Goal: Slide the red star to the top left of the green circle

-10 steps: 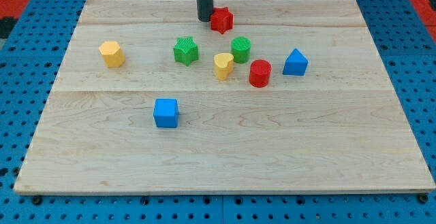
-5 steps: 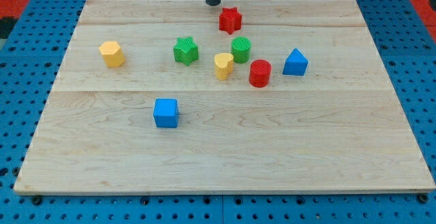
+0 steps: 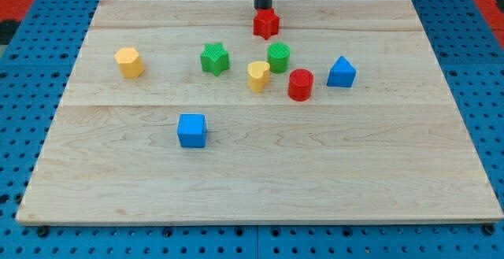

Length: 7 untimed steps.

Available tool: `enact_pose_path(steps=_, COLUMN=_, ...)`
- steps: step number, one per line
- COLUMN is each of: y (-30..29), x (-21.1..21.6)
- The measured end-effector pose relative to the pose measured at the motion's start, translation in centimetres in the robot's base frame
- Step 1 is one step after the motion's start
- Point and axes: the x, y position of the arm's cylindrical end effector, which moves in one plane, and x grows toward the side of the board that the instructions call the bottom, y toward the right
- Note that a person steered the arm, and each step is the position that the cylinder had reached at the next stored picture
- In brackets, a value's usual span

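Note:
The red star [image 3: 266, 24] lies near the top middle of the wooden board, just above and slightly left of the green circle [image 3: 278, 57]. My tip [image 3: 263, 7] stands right behind the red star, at its top edge, touching or nearly touching it. The rod rises out of the view's top.
A green star [image 3: 214, 57], a yellow heart [image 3: 257, 75], a red cylinder [image 3: 300, 84] and a blue block [image 3: 341, 72] cluster around the green circle. A yellow hexagon [image 3: 129, 61] lies at the left. A blue cube [image 3: 191, 130] lies lower left of centre.
My tip moved from the red star's left side up toward the top edge, then right, to stand directly behind the star. The star shifted slightly right early on.

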Motion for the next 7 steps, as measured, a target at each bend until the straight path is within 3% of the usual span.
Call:
enact_pose_path(steps=5, y=-0.1, x=3.1)
enact_pose_path(steps=6, y=-3.7, x=2.6)
enact_pose_path(steps=7, y=-13.1, x=2.6)
